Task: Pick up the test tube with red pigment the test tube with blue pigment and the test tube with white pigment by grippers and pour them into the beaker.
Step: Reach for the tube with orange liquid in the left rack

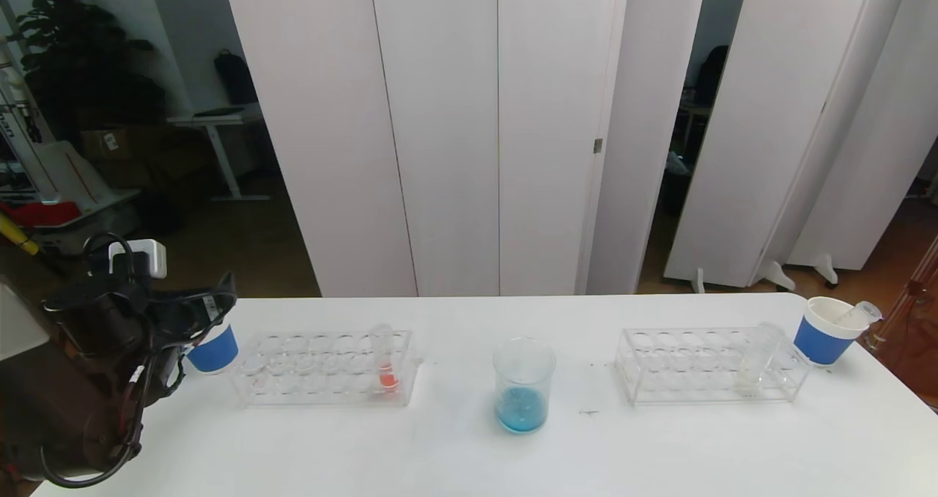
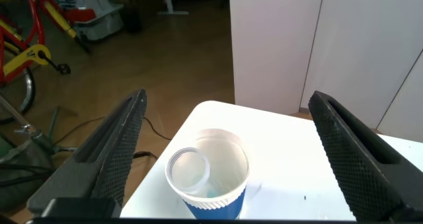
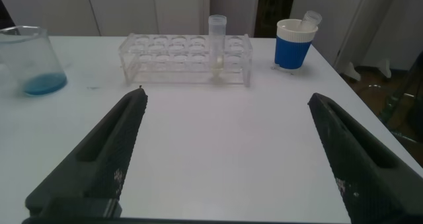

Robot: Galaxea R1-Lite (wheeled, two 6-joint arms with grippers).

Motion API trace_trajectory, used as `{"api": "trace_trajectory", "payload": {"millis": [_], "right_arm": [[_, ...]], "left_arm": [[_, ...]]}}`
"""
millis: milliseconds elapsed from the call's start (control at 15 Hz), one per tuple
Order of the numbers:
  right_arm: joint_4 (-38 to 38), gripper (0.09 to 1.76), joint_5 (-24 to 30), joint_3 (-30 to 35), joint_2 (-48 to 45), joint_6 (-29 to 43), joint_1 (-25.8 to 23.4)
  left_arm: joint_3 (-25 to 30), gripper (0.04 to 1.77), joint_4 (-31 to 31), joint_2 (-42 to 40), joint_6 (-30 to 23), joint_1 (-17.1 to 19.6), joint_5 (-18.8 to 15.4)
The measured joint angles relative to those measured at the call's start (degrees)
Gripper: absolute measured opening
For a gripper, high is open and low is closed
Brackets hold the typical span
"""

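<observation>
While our left arm hangs over the near-left corner of the table (image 1: 454, 453), we judge the blue pour done: the beaker (image 1: 522, 385) stands mid-table, between the two racks, with blue pigment pooled at its bottom. The left rack (image 1: 322, 369) holds one upright tube with red pigment (image 1: 385, 369) in a slot toward its beaker end, and the right rack (image 1: 711, 365) holds the test tube with white pigment (image 1: 755, 361) near its far-right end. Our left gripper (image 2: 225, 151) hovers with its fingers spread wide and nothing between them, directly above the left blue cup (image 2: 210, 174), where a clear tube lies inside; we take that for the emptied test tube with blue pigment (image 2: 188, 170), just dropped off. Our right gripper (image 3: 225, 151) waits low over the near side of the table, fingers likewise spread and empty, facing the right rack. A second blue cup (image 1: 824, 332) with a tube leaning in it sits at the far right edge.

Next, we think, comes the red tube: lift the left arm clear of the cup, swing toward the left rack, and close on the tube's upper part, above the rack's top plate, before drawing it straight up.
</observation>
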Motion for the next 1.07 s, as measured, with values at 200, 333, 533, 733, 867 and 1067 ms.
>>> {"api": "trace_trajectory", "payload": {"millis": [200, 333, 533, 733, 867, 1067], "right_arm": [[0.0, 1.75, 0.01, 0.0, 0.0, -0.02, 0.0], [-0.02, 1.75, 0.0, 0.0, 0.0, 0.0, 0.02], [0.0, 1.75, 0.01, 0.0, 0.0, 0.0, 0.0], [-0.02, 1.75, 0.01, 0.0, 0.0, 0.0, 0.0], [-0.02, 1.75, 0.0, 0.0, 0.0, 0.0, 0.0], [-0.02, 1.75, 0.0, 0.0, 0.0, 0.0, 0.0]], "left_arm": [[5.74, 1.75, 0.5, -6.73, -0.01, -0.18, -1.16], [9.55, 1.75, 1.02, -11.87, 0.02, -0.74, -1.4], [14.2, 1.75, 5.0, -20.7, 0.07, -2.43, -1.46], [16.82, 1.75, 12.91, -31.28, 0.11, -4.13, -1.45], [17.51, 1.75, 19.58, -38.71, -0.06, -5.29, -1.38], [17.73, 1.75, 32.28, -51.3, -0.34, -6.97, -1.32]]}}
